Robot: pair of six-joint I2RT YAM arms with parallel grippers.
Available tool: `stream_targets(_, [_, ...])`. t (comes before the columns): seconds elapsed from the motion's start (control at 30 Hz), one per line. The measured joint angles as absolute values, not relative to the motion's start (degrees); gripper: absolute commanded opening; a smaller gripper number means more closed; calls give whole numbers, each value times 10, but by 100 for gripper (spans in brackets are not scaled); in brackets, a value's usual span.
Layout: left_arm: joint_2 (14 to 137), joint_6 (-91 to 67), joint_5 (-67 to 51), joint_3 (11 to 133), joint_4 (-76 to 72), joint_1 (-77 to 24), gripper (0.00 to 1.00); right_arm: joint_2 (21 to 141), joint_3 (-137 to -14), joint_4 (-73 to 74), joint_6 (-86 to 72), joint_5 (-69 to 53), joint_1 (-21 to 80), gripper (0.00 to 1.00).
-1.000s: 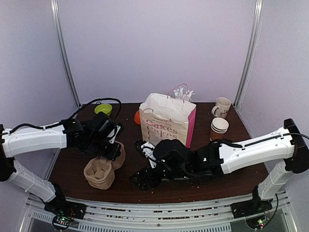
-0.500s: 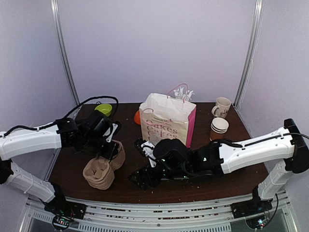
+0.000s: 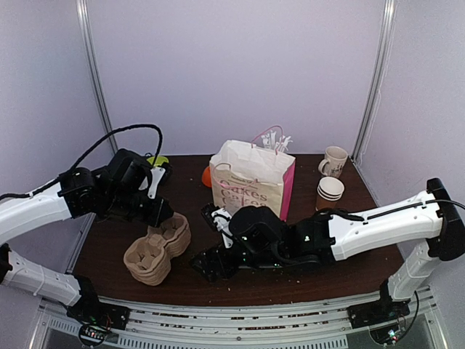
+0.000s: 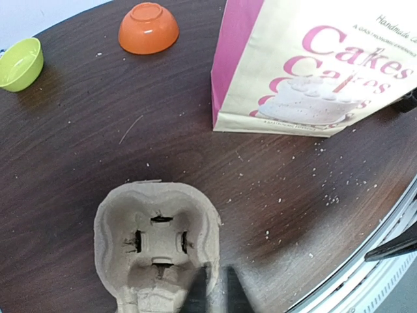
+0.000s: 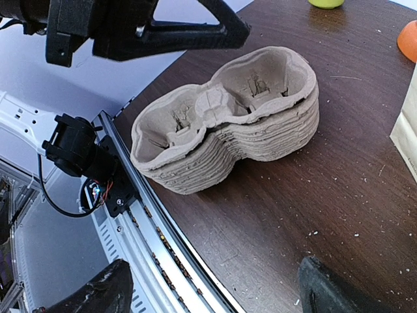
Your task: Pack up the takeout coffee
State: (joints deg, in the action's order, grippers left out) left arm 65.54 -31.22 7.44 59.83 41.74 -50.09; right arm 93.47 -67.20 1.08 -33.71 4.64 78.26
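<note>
Cups (image 3: pixel 330 190), brown paper with white rims, stand stacked near the bench's (image 3: pixel 327 280) right edge, just in front of a mug (image 3: pixel 334 161) and right of a white and pink "Cakes" bag (image 3: pixel 251 185) at the middle. A stack of pulp cup trays (image 3: pixel 156 247) lies toward the near left corner. The left gripper (image 3: pixel 163 212) hangs over the trays' far end, fingers together, gripping nothing. The right gripper (image 5: pixel 215 293) sits raised by the near edge, facing the trays, fingers wide apart. An orange bowl (image 4: pixel 148 27) and a green bowl (image 4: pixel 21 62) sit toward the far left.
</note>
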Motion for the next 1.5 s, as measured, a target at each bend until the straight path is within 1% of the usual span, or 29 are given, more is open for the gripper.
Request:
stream_targets(0.03, [656, -309, 75, 601, 422, -501, 48, 936, -674, 10, -339, 48, 783, 90])
stream_targets(0.07, [656, -309, 75, 602, 428, -501, 53, 936, -675, 9, -340, 49, 783, 90])
stream_targets(0.13, [655, -309, 75, 603, 446, -501, 58, 936, -677, 10, -343, 52, 783, 90])
stream_targets(0.27, [641, -317, 72, 594, 482, -501, 61, 936, -677, 14, -343, 61, 783, 90])
stream_targets(0.4, [609, -333, 69, 569, 515, -502, 68, 936, -677, 16, -345, 64, 783, 90])
stream_targets(0.63, [597, -361, 69, 552, 550, -535, 68, 938, -677, 17, -349, 65, 781, 90])
stream_targets(0.73, [602, -373, 70, 552, 559, -562, 65, 942, -677, 17, -359, 64, 779, 90])
stream_targets(0.83, [604, -383, 71, 549, 563, -581, 59, 953, -678, 16, -370, 63, 774, 90])
stream_targets(1.1, [620, -401, 78, 528, 572, -616, 52, 968, -692, 15, -382, 61, 770, 90])
stream_targets(1.37, [644, -402, 89, 517, 572, -619, 30, 968, -693, 13, -390, 61, 770, 90])
stream_targets(1.5, [647, -401, 91, 516, 571, -619, 22, 968, -693, 13, -392, 61, 770, 90])
